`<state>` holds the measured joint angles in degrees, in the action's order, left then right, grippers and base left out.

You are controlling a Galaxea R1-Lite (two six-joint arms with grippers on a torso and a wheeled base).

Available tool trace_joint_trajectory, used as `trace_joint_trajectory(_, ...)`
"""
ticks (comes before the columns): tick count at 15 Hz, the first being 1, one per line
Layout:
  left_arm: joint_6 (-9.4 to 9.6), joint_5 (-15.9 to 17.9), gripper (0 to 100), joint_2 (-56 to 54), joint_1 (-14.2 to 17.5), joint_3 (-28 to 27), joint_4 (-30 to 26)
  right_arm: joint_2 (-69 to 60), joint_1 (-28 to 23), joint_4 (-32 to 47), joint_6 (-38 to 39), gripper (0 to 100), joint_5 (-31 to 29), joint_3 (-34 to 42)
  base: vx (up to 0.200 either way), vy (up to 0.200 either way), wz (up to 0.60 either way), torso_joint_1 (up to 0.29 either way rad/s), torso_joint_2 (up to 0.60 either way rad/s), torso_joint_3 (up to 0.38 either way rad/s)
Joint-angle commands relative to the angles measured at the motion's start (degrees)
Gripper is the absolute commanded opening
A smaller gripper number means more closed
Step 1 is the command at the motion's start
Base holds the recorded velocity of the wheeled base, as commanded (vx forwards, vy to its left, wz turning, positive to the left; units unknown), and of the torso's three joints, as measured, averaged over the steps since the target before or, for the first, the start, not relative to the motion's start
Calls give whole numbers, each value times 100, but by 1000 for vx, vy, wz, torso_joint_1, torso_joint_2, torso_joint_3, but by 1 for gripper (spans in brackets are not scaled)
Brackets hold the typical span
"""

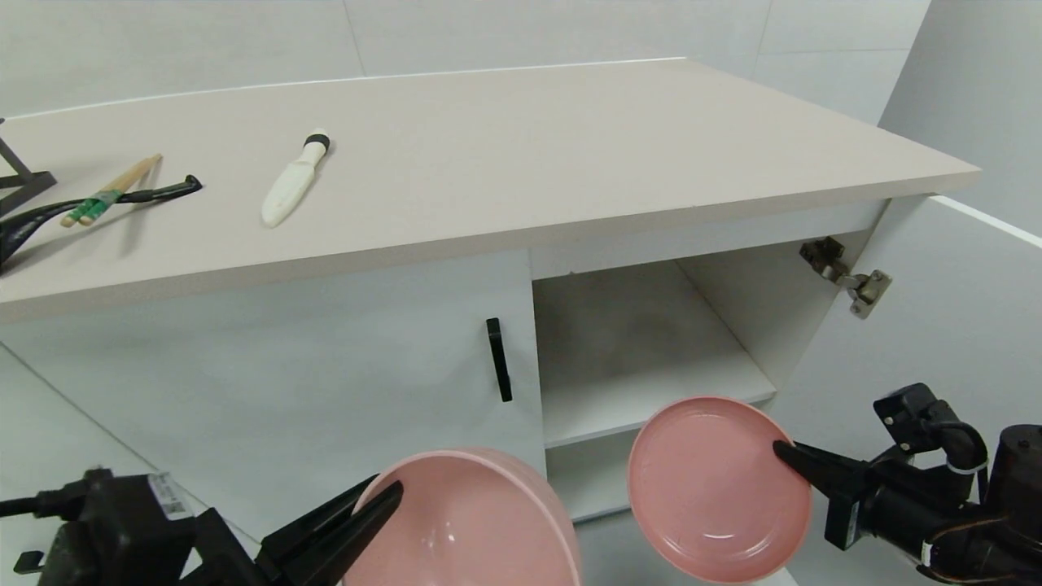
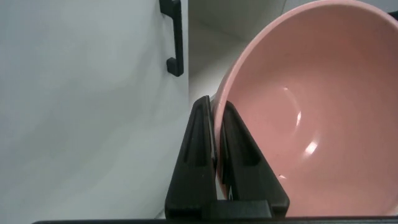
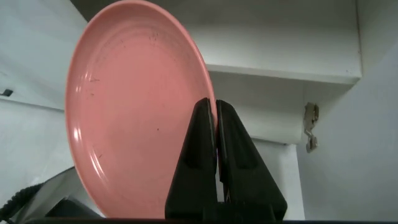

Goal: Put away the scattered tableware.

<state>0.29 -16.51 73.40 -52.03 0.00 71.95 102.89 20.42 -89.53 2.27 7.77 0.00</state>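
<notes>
Beige countertop (image 1: 570, 146) tops a white cabinet (image 1: 285, 366) against a pale tiled wall. In the head view, the cabinet's left door is closed and has a black handle (image 1: 498, 360). The right door (image 1: 936, 342) stands swung wide on its hinge (image 1: 847, 277), showing a bare shelf (image 1: 651, 399) with free space above and below it. At the counter's left end lie a white utensil (image 1: 293, 181) with a black band, a pair of chopsticks (image 1: 110, 193) and a black utensil (image 1: 167, 192) crossing under them. Low in front, the left gripper (image 1: 383, 500) holds a smooth pink bowl (image 1: 472, 529) before the closed door. The right gripper (image 1: 785, 452) holds a round pink plate (image 1: 712, 488), tilted on edge, just in front of the open compartment.

From the left wrist view, the two black fingers are closed on the bowl's rim, one inside and one outside. The glossy hollow faces the camera, and the door handle is beyond.

From the right wrist view, the fingers pinch the plate's raised rim the same way. The plate stands upright, with the shelf edge and the hinge behind it.
</notes>
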Motion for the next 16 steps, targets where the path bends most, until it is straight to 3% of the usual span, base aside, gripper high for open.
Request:
trace_joint_trajectory(1, -3, -2, 0, -678, 9, 0, -419, 530, -3, -47, 2, 0, -3, 0, 0, 0, 0, 0, 0, 0)
trace_joint_trajectory(5, -20, 7, 0, -1249, 149, 0, -1069, 566, -3, -47, 2, 0, -3, -18, 0, 0, 0, 0, 0, 0)
trace_joint_trajectory(9, -47, 7, 0, -1223, 158, 0, -1069, 583, 6, -47, 46, 0, -3, -272, 0, 0, 0, 0, 0, 0)
trace_joint_trajectory(13, -73, 25, 0, -1240, 606, 0, -1069, 864, 6, -47, 178, 0, -21, -633, 0, 0, 0, 0, 0, 0)
trace_joint_trajectory(16, -64, 42, 0, -1188, 712, -9, -1051, 1084, 6, -47, 538, 0, -21, -1046, 0, 0, 0, 0, 0, 0)
